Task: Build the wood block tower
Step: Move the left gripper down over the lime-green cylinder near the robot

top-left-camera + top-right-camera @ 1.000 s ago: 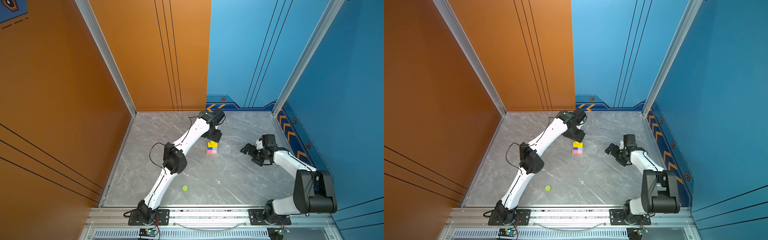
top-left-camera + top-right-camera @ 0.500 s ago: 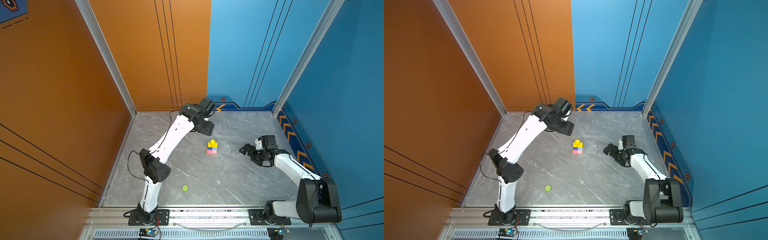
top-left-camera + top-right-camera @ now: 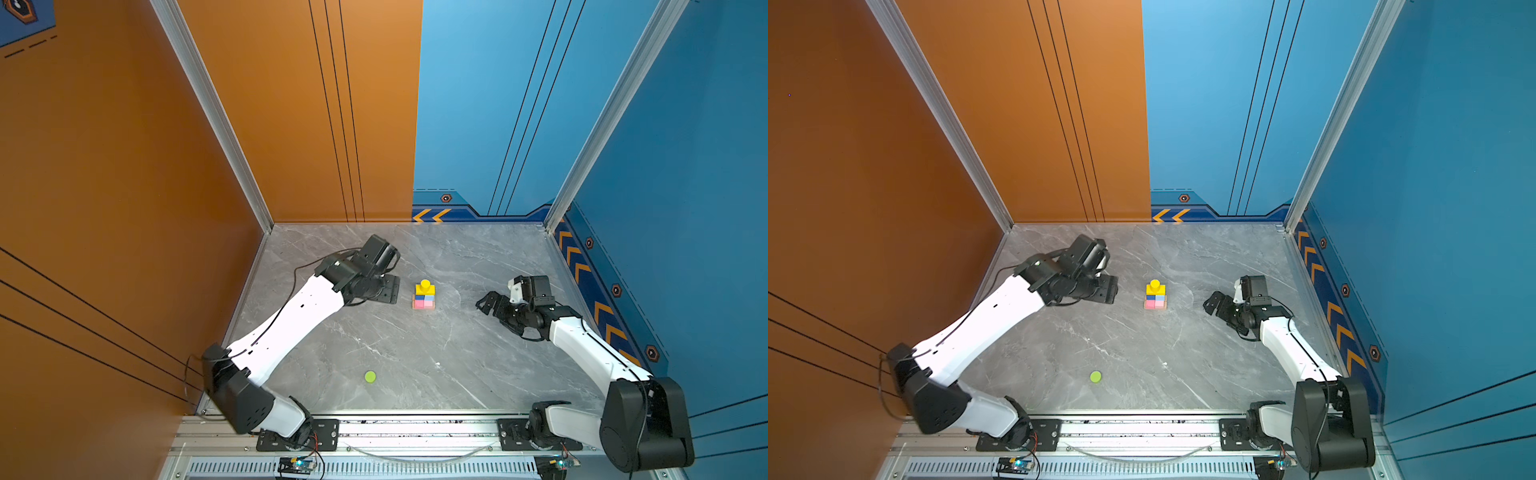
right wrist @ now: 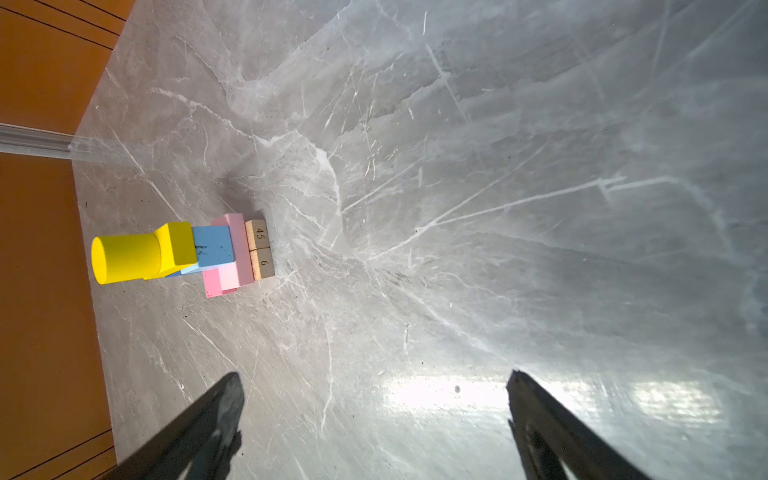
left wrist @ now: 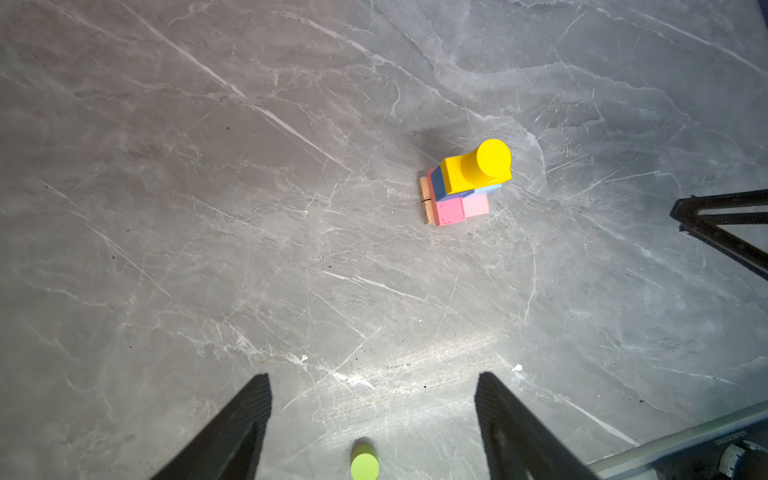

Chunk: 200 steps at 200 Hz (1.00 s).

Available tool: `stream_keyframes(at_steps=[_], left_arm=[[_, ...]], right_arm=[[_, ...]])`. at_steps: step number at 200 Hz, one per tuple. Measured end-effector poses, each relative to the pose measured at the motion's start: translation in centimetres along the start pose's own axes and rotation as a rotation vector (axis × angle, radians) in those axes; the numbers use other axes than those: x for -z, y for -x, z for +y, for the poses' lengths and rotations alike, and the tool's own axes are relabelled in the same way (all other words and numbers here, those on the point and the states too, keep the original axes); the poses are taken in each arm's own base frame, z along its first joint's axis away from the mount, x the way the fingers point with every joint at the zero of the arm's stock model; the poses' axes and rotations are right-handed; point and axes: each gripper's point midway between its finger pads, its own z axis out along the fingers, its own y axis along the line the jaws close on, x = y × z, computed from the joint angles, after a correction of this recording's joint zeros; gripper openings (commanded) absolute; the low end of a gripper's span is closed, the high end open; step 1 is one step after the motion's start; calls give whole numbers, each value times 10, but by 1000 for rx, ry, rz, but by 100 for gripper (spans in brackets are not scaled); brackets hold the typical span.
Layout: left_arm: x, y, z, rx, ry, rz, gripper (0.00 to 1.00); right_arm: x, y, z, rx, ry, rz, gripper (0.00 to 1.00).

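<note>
The tower stands upright near the middle of the grey marble counter, its long axis vertical. At its foot two tan planks lie side by side; the right wrist view shows their end faces marked "45" and "6". Two pink bars lie across the planks. On them sit a dark-blue cube and a light-blue cube, bridged by a yellow brick. A yellow cylinder stands on end at the top, round face up.

The lime-green cylinder is not on the stack. It sits alone near the counter's front edge, well apart from the tower, round face up in both top views.

The left claw hangs just left of the tower, apart from it, jaws spread and pinching nothing — the left wrist view looks between its fingers at bare marble, with the lime-green cylinder low between them. The right claw is off to the tower's right, pointing toward it, jaws spread wide and empty.
</note>
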Motion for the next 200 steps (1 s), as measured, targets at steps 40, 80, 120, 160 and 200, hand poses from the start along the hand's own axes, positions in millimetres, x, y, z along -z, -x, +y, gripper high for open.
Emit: stream_keyframes(at_steps=[40,80,120,160,200], left_arm=[[-2,-51,17,76,-5,4,74],[-16,-104,24,100,-16,33,71],[-36,-151,30,137,-53,44,65],[-47,-166,26,163,-72,65,63],[-63,-180,17,129,-49,129,63]], right_arm=[[-2,-7,-3,13,-23,6,100],[5,-13,-4,16,-20,-18,100],[11,-14,1,24,-6,-42,100],[18,-22,-8,15,-17,-83,100],[20,-31,-19,4,-36,-100,100]])
